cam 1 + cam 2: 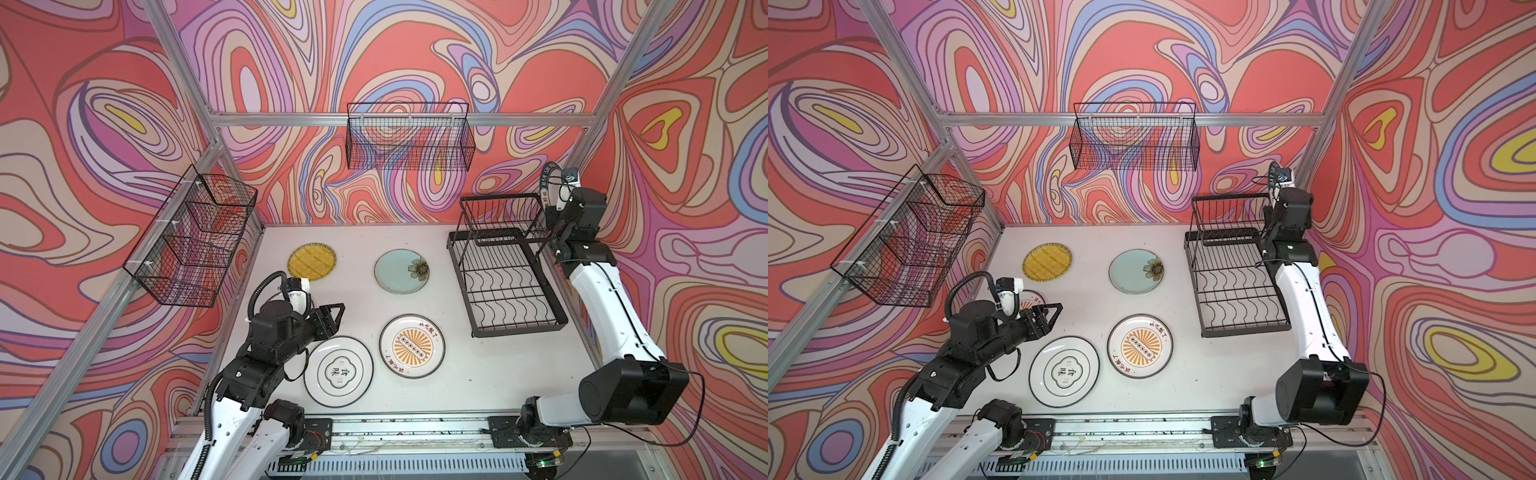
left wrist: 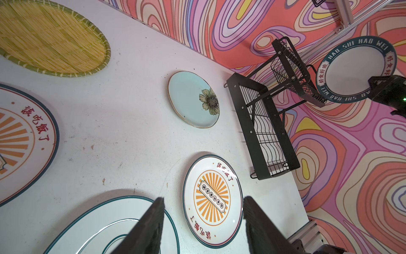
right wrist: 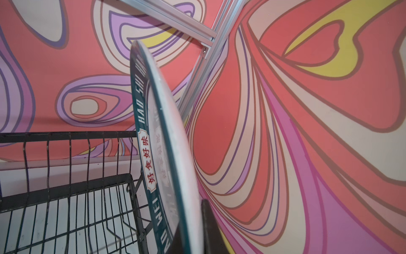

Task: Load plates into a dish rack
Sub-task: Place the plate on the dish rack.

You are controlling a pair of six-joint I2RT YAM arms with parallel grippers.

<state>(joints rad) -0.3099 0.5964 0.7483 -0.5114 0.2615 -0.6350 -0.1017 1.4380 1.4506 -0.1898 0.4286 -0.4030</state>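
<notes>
Pinched upright in the right gripper (image 2: pixel 374 88), the lettered plate (image 2: pixel 356 69) could miss the rack (image 2: pixel 263 123) slot and fall; left gripper (image 2: pixel 204 200) spread.

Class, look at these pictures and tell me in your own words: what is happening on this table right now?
The right hand is shut on the lettered-rim plate, holding it on edge by the raised tier of the dish rack, which holds no plates yet. The left hand hovers open and empty over the table, where five other plates lie flat.
</notes>
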